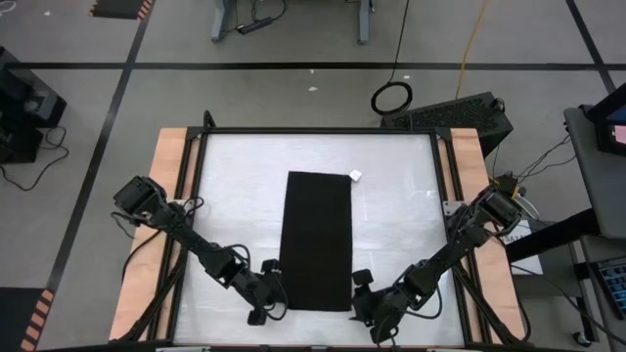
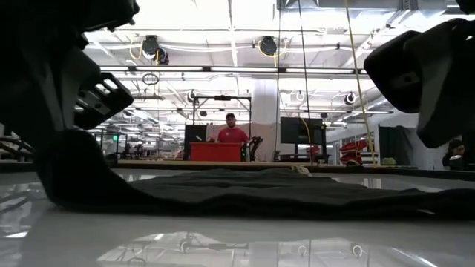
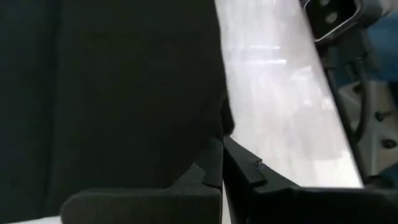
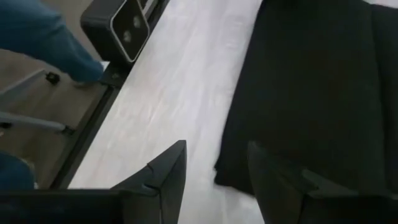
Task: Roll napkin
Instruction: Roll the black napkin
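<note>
High view, napkin (image 1: 317, 241) folded lengthwise (flat), left gripper (image 1: 271, 290) clenched on its corner, right gripper (image 1: 368, 293) released beside it

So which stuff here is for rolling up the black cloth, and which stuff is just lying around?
For the job:
- napkin, folded into a long strip on the table
- left claw, shut at the strip's near left corner
- right claw, open beside its near right corner

Just lying about:
- small white object by the strip's far corner
- black ring on the floor

Left hand (image 3: 221, 163) shut on napkin (image 3: 124, 87) corner, white table (image 3: 280, 106)
</note>
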Controlling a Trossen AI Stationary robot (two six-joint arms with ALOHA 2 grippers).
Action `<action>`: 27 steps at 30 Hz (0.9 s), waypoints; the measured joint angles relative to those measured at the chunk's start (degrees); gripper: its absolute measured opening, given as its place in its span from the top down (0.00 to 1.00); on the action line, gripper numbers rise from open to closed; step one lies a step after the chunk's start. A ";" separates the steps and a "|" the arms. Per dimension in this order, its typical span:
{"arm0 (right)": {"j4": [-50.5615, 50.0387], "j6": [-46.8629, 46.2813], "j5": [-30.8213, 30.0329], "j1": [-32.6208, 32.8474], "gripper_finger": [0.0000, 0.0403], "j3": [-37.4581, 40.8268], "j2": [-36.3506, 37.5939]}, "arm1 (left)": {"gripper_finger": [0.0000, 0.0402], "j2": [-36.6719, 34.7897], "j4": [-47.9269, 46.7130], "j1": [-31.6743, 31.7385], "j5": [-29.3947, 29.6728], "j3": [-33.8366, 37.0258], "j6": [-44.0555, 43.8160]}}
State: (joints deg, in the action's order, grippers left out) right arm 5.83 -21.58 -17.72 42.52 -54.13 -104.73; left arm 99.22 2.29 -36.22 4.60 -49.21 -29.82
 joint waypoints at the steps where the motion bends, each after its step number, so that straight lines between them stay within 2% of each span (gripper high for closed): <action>1: 0.00 0.00 -0.22 -0.01 0.60 0.00 0.00 | 1.00 -0.01 0.35 -0.03 0.01 0.00 -0.71; 12: -0.08 -1.05 -3.44 -0.04 0.60 0.00 -0.42 | 1.00 -0.02 1.12 -0.33 0.51 0.00 -5.38; 21: 2.19 -2.84 -3.52 1.14 0.60 -0.02 -5.47 | 1.00 -0.06 -2.11 -2.24 3.62 0.11 -10.04; 27: 2.63 -6.17 -6.40 1.22 0.62 -0.25 -8.07 | 1.00 -0.06 -2.30 -2.93 5.12 0.15 -10.43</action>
State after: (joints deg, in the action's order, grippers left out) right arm 8.46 -27.75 -24.12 43.75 -54.38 -112.80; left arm 99.15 -0.01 -39.16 9.72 -49.06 -40.25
